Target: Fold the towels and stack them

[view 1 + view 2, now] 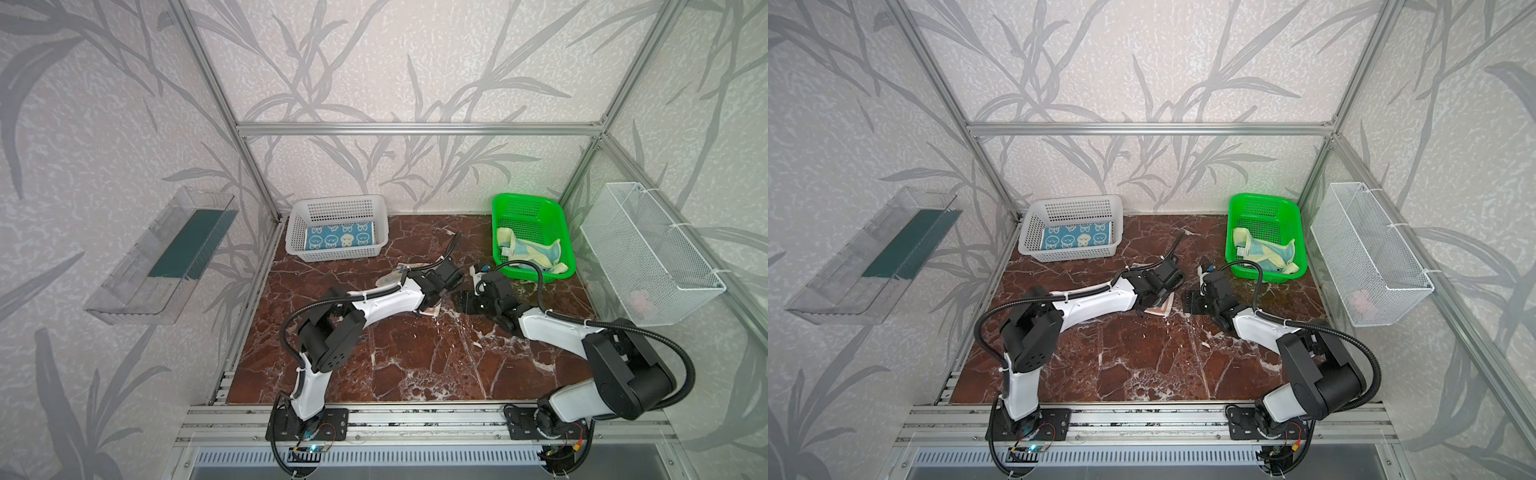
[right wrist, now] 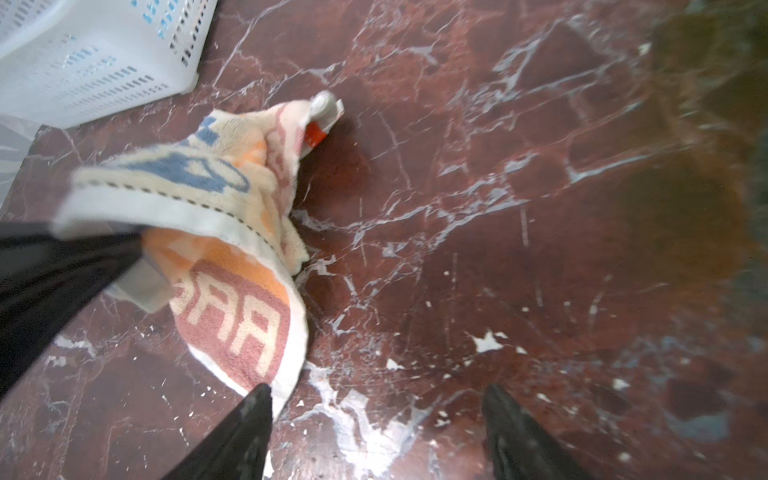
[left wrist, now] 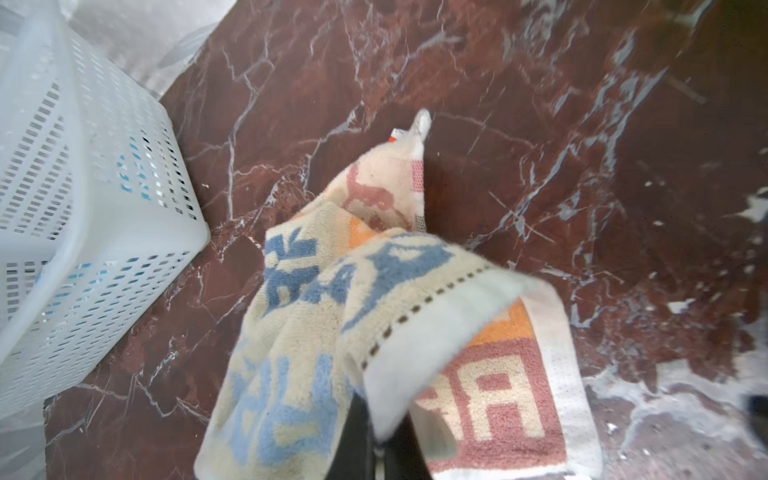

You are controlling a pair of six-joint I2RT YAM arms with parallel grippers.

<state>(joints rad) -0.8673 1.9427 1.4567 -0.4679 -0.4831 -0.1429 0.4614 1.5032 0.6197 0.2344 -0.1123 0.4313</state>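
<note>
The striped towel with "RABBIT" lettering point(image 3: 299, 316) lies crumpled on the marble, one raised hem pinched in my left gripper point(image 3: 376, 449), which is shut on it. In both top views the left arm covers most of it; a corner point(image 1: 432, 311) point(image 1: 1160, 309) shows beneath the wrist. My right gripper point(image 2: 376, 390) is open over bare marble, and its left fingertip point(image 2: 259, 399) is at the towel's red-brown edge point(image 2: 232, 316). The blue rabbit-face towel point(image 1: 338, 239) lies flat in the white basket. The teal and pale yellow towel point(image 1: 534, 253) lies rumpled in the green basket.
The white basket point(image 1: 340, 203) stands at the back left and the green basket point(image 1: 528, 199) at the back right of the marble table point(image 1: 415, 357). A wire basket point(image 1: 648, 253) hangs on the right wall and a clear shelf point(image 1: 162, 253) on the left wall.
</note>
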